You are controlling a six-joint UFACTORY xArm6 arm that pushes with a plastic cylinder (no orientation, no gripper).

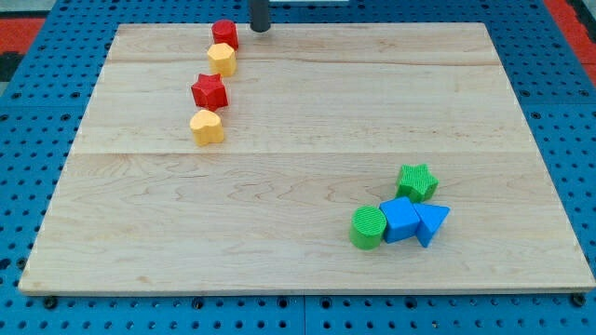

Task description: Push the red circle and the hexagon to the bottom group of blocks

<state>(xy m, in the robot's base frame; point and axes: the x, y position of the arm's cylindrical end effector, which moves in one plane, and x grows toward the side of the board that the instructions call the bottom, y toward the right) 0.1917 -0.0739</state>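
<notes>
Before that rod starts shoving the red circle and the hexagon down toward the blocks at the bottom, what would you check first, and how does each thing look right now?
1. My tip in view: ok, at the view's top, just right of the red circle.
2. Tip touching a block: not ok, it stands apart from the red circle.
3. Yellow hexagon beside the red circle: ok, directly below it and touching.
4. Straight path downward: not ok, the red star and yellow heart sit in the same column.
5. Bottom group together: ok, green star, green cylinder, blue cube and blue triangle are clustered.
6. Tip on the far side for pushing: cannot tell.
</notes>
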